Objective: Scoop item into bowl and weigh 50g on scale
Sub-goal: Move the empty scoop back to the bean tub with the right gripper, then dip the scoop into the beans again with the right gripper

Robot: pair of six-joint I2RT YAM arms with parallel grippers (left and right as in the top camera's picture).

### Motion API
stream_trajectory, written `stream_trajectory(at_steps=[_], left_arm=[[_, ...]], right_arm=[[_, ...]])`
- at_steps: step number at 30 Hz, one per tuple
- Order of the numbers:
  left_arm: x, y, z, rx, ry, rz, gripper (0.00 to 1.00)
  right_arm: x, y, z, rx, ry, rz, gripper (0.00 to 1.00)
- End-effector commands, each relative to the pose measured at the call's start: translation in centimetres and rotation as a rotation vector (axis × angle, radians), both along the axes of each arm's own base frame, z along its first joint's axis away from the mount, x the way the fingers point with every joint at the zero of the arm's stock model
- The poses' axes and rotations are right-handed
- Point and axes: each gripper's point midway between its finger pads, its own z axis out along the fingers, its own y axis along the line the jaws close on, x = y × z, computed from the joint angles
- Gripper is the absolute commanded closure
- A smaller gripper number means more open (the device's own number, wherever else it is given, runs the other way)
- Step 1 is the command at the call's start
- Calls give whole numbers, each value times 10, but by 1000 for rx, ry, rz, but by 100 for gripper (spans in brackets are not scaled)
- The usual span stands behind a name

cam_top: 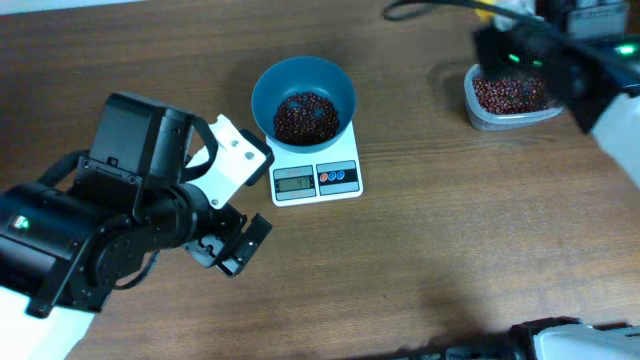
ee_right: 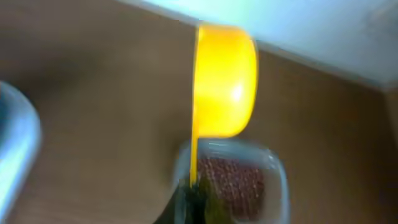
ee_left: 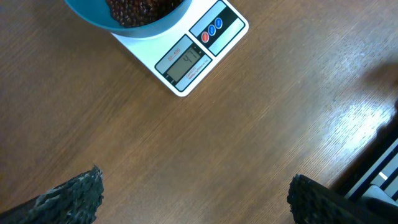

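Bowl: teal bowl (cam_top: 264, 88) sits on the digital scale (cam_top: 345, 189) and overhangs its far part; a heap of dark red-brown beans (cam_top: 305, 117) covers its bottom.
Tub: clear tub (cam_top: 469, 98) stands well apart to the right on the desk (cam_top: 450, 240), with a flat layer of the same beans inside.
Scale face: LCD display (cam_top: 295, 181) and the red and blue buttons (cam_top: 339, 177) lie clear of the bowl's rim, toward the near edge.
Left wrist view only: the display's digits show here, seemingly 41, though the slant makes them uncertain; the bowl is cut off at the top edge.
Left gripper: left gripper (ee_left: 196, 199) hangs over bare desk near the scale, jaws spread wide, nothing between them.
Right wrist view only: yellow scoop (ee_right: 224, 81) is turned on edge above the tub, its rounded back toward the camera, so its contents cannot be seen.
Right gripper: right gripper (ee_right: 198, 202) is closed around the scoop's thin handle at the bottom of a blurred picture.
Overhead limits: the dark right arm (cam_top: 545, 55) covers the scoop, the right gripper and part of the tub.
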Motion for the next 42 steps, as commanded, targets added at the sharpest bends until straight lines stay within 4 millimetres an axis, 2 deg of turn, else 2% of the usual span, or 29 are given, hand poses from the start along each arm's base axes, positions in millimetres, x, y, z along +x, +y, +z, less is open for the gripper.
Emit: stream_trajectory(at_steps=[1, 4, 6, 9, 14, 17, 20, 22, 24, 28, 30, 32, 34, 36, 39, 42], left_arm=[[2, -1, 6, -18, -8, 7, 1], [2, -1, 6, -18, -8, 7, 1], [2, -1, 6, -18, -8, 7, 1], [2, -1, 6, -18, -8, 7, 1], [2, -1, 6, -18, -8, 7, 1], [2, -1, 6, -18, -8, 7, 1], [2, -1, 6, -18, -8, 7, 1], [2, -1, 6, -18, -8, 7, 1], [2, -1, 6, -18, -8, 7, 1], [2, -1, 6, -18, -8, 7, 1], [2, -1, 6, -18, -8, 7, 1], [2, -1, 6, -18, -8, 7, 1], [2, -1, 6, -18, -8, 7, 1], [2, -1, 6, -18, -8, 7, 1], [2, -1, 6, -18, -8, 7, 1], [2, -1, 6, -18, -8, 7, 1]], right_arm=[[-29, -58, -26, 10, 144, -170, 96], [-57, -86, -54, 30, 294, -258, 96], [-63, -89, -66, 50, 347, -267, 96], [-58, -75, -88, 128, 405, -216, 96], [-50, -77, -133, 142, 513, -219, 96], [-41, -79, -150, 143, 526, -219, 96], [-23, -83, -145, 135, 453, -218, 96], [-20, -80, -144, 174, 433, -237, 96], [-15, -57, -142, 306, 421, -180, 96], [-12, -42, -140, 386, 415, -141, 96], [-12, -41, -139, 406, 414, -157, 96], [-14, -51, -141, 359, 417, -190, 96], [-16, -71, -141, 259, 416, -257, 96], [-14, -93, -132, 158, 393, -324, 96], [-1, -98, -113, 142, 343, -331, 96], [2, -98, -106, 148, 333, -326, 96]])
